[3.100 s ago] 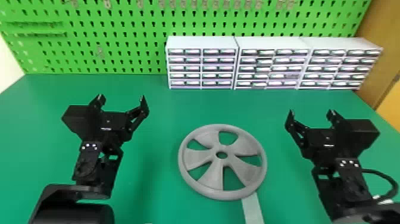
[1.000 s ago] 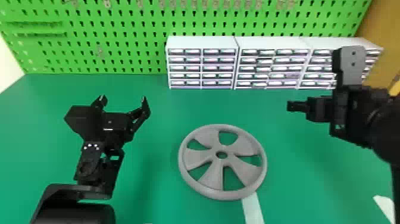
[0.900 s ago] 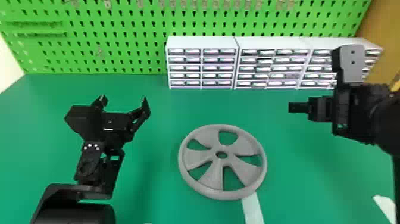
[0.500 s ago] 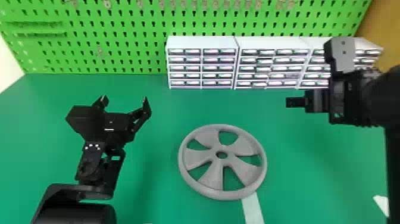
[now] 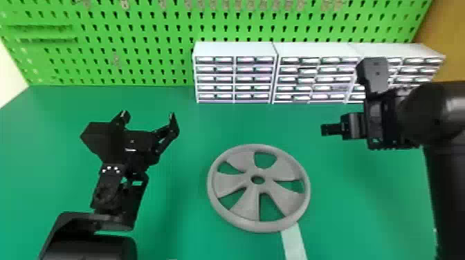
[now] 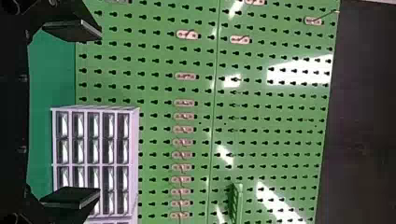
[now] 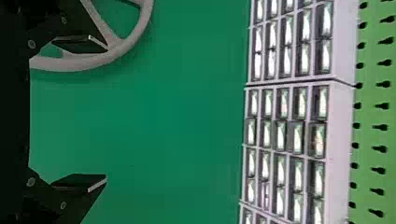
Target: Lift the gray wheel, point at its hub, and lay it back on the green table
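Wheel (image 5: 238, 204) lies near on the table (image 5: 180, 193), left gripper (image 5: 148, 114) left, right gripper (image 5: 326, 130) far right, both spread wide, seemingly raised.

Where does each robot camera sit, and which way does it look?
Head: up on the head, looking forward and down at the gray five-spoked wheel and green table; both black arms show.
Left wrist: faces the green pegboard; the open left gripper shows.
Right wrist: faces across the table to white drawer cabinets; the open right gripper shows.
Head and right wrist share the wheel.
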Tool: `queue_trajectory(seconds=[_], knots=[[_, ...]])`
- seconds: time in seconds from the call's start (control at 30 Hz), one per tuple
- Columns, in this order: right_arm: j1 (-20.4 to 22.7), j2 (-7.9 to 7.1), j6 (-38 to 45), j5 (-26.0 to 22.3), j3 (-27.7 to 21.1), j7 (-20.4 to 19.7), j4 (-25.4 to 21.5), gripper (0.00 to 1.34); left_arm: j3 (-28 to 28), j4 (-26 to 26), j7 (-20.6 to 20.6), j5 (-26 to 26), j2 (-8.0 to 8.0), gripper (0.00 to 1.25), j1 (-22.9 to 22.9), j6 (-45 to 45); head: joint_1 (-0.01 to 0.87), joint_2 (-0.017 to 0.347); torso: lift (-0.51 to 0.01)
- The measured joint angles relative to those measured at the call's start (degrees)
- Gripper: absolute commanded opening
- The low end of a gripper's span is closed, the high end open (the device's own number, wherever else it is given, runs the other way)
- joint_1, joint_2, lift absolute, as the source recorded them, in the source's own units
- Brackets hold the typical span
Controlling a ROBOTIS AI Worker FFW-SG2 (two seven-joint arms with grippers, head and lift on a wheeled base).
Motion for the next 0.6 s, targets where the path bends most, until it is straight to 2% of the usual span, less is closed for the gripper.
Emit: queue_trajectory(seconds=[0.6], knots=[[-3.3,1.6,0.0,-0.1,3.5,0.0,13.5,1.04,-0.8,0.2,0.0,1.1,0.12,1.14,-0.2,0.0,0.692,0.048,-0.093]])
